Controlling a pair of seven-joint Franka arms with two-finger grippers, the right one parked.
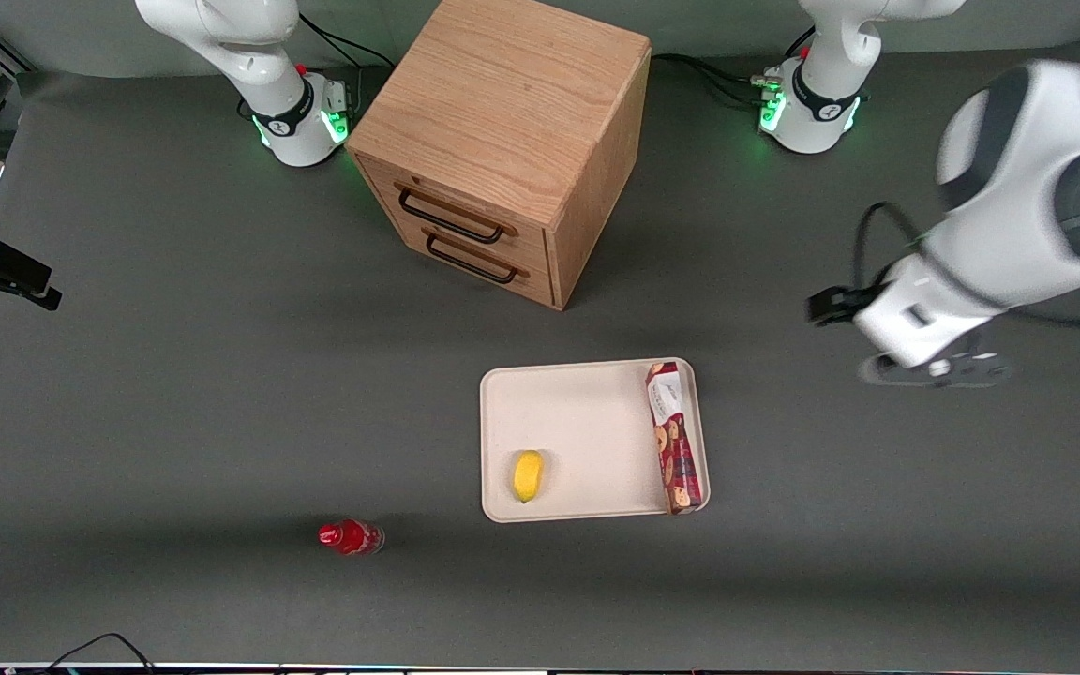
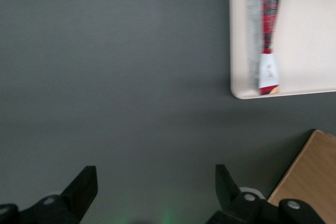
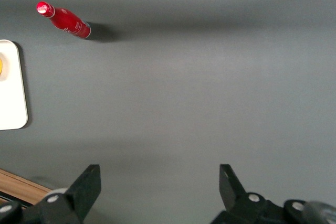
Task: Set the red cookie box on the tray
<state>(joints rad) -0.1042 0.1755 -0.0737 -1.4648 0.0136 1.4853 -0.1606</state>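
The red cookie box [image 1: 672, 438] lies in the cream tray [image 1: 577, 422], along the rim at the working arm's end, its white label end farther from the front camera. It also shows in the left wrist view [image 2: 266, 35], on its edge against the tray [image 2: 307, 40] rim. My left gripper [image 1: 936, 369] hangs above the bare table toward the working arm's end, well apart from the tray. In the left wrist view the gripper [image 2: 155, 171] is open and empty over grey table.
A yellow fruit [image 1: 528, 475] lies in the tray. A small red bottle [image 1: 350, 537] lies on the table nearer the front camera, toward the parked arm's end. A wooden drawer cabinet [image 1: 502, 141] stands farther from the camera than the tray; its corner shows in the left wrist view [image 2: 310, 177].
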